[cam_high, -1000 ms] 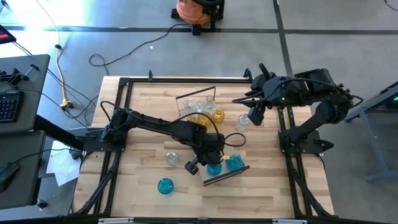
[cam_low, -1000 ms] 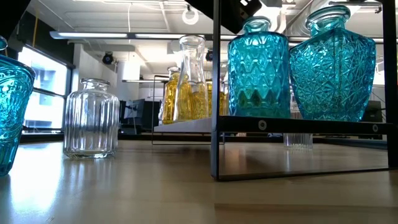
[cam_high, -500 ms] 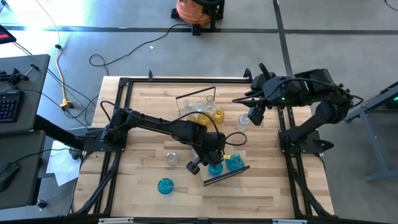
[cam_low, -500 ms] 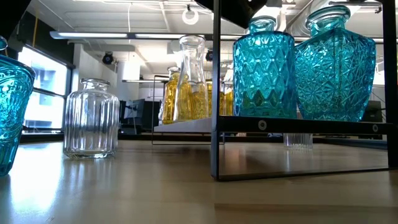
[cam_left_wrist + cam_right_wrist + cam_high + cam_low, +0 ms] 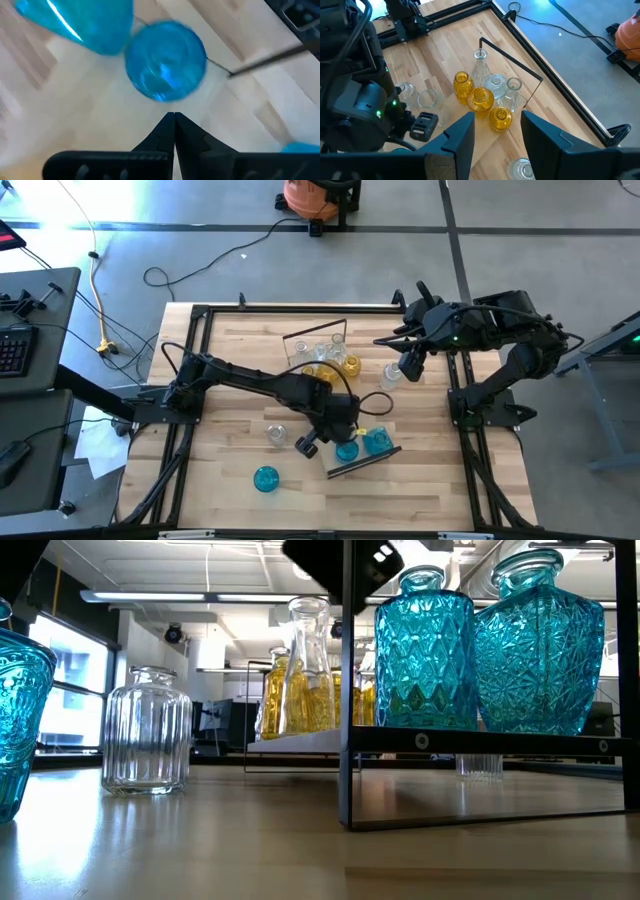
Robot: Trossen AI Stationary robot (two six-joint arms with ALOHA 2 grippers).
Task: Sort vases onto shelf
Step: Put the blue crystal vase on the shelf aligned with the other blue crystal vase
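Two blue vases point(image 5: 422, 650) point(image 5: 540, 650) stand upright side by side on the near shelf point(image 5: 480, 740). My left gripper point(image 5: 174, 120) is shut and hovers just above and beside the first one point(image 5: 165, 60); in the low view it point(image 5: 345, 565) is apart from the neck. Amber and clear vases point(image 5: 481, 100) stand on the far shelf point(image 5: 320, 352). My right gripper point(image 5: 497, 145) waits open, high over the table's right side, with nothing between its fingers.
Loose on the table are a blue vase point(image 5: 265, 478) near the front edge, a clear ribbed vase point(image 5: 276, 434) beside the left arm, and a clear vase point(image 5: 390, 376) under the right arm. Bare wood lies at the front right and far left.
The blue vase nearer my left gripper has slid a little along the near shelf toward its blue neighbour, staying upright. My left gripper, still shut, has drawn back slightly from that vase's neck.
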